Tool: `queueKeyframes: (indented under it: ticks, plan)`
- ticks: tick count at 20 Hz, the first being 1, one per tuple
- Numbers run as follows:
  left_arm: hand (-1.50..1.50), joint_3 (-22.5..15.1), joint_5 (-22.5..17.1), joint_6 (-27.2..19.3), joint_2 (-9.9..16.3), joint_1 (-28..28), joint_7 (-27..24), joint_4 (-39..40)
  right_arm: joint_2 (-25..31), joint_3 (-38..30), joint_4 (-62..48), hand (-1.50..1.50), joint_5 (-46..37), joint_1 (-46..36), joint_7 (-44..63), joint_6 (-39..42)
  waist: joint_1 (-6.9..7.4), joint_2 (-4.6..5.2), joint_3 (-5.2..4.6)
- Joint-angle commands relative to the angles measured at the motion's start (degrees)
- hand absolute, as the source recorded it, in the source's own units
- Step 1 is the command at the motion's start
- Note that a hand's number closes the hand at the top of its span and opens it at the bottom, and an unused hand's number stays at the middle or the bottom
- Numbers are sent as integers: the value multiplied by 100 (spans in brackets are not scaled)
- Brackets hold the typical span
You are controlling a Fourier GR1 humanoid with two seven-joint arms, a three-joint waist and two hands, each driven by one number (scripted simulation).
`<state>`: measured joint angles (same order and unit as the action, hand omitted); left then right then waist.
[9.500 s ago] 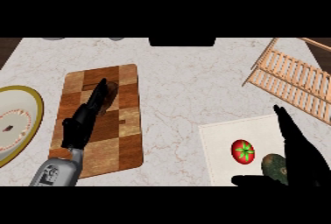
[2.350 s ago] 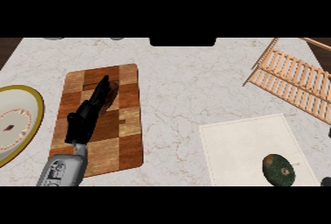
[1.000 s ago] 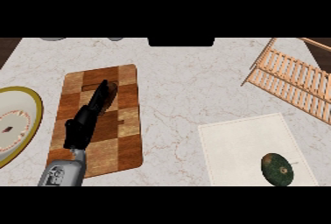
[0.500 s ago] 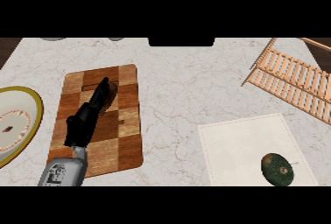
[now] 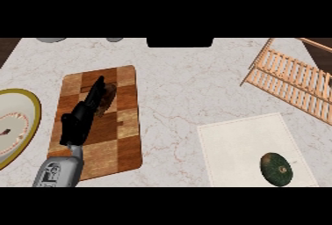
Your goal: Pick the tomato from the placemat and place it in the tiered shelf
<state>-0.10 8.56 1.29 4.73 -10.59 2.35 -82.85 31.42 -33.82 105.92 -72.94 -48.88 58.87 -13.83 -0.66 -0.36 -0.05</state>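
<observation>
The white placemat [image 5: 250,140] lies at the lower right of the counter. Only a dark green round fruit [image 5: 277,168] sits on its near right part; no tomato shows anywhere in view. The wooden tiered shelf [image 5: 295,79] stands at the upper right, partly cut by the edge. My left hand [image 5: 83,114] rests open over the checkered cutting board [image 5: 123,132], fingers straight and pointing away. A small brown thing [image 5: 107,97] lies just right of its fingertips. My right hand is out of view.
A white plate with a yellow rim [image 5: 16,125] lies at the left edge. Two grey round objects [image 5: 50,39] and a dark block [image 5: 179,42] sit along the far edge. Bare marble counter [image 5: 188,92] spreads between the board and the placemat.
The tomato, on the placemat 9.5 s ago, is gone from it, and the right hand has left the view. Over the last second the left hand and the whole view have shifted slightly.
</observation>
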Motion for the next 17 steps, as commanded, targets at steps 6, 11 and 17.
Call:
queueKeyframes:
  ticks: [6,11,17]
  plan:
    - [0,27,-43,61,63,275,84,-152,328,-1171,1753,-150,566,303,1121,2550,-201,-89,1]
    - [0,6,56,-156,-75,353,-47,-150,200,-2086,2666,-150,1380,971,926,3744,-332,-110,5]
    - [0,203,-40,-116,67,454,-89,-115,115,-3404,3409,-150,2615,1194,732,4784,-476,-167,7]
